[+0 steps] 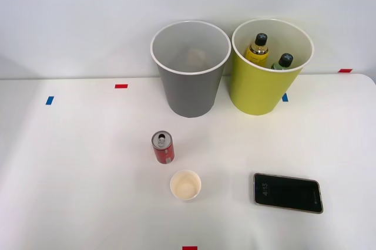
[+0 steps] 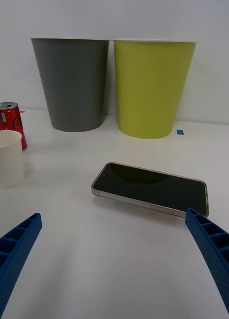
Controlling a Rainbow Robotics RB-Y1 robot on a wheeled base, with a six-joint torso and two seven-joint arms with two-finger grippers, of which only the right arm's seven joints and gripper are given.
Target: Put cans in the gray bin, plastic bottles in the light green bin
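A short red can (image 1: 163,147) with a silver top stands upright on the white table, in front of the gray bin (image 1: 190,94). Something pale lies deep inside that bin, too dim to identify. To its right stands the light green bin (image 1: 264,94), holding a yellow-bodied bottle (image 1: 257,51) and a green-bodied bottle (image 1: 284,61), both with black caps. In the right wrist view my right gripper (image 2: 113,215) is open and holds nothing, low over the table just short of the phone. Beyond it are the gray bin (image 2: 74,84), the light green bin (image 2: 152,87) and the red can (image 2: 9,122).
A cream paper cup (image 1: 185,185) stands just in front of the red can and shows in the wrist view too (image 2: 7,159). A dark phone (image 1: 288,192) lies flat at front right, directly ahead of my fingers (image 2: 149,188). Small red and blue tape marks dot the table.
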